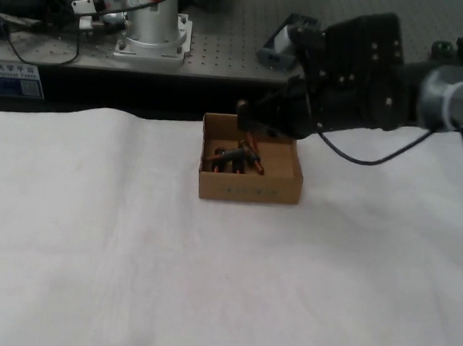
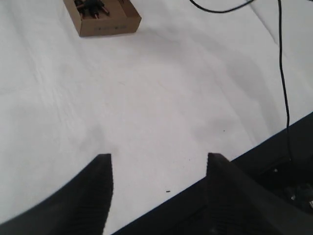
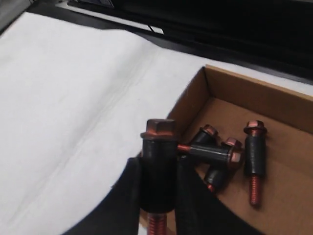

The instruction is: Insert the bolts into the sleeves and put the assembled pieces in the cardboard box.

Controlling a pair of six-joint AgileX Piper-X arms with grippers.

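The right arm [image 1: 376, 72] extends from the high view's upper right toward centre, the right gripper [image 3: 159, 193] clamped on a sleeved bolt [image 3: 158, 166], while the left gripper [image 2: 159, 160] is spread wide.

we've got the small open brown cardboard box [image 1: 248, 192] sitting mid-bench on the white cloth [image 1: 89, 250], with a few black-sleeved copper bolts [image 3: 220, 154] lying in a heap inside it. the black right gripper [image 1: 248, 114] hangs above the box toward its far side, with another black sleeve and copper bolt [image 3: 158, 161] between its fingers. the black left gripper [image 2: 159, 166] is over the cloth's front edge, well apart from the box.
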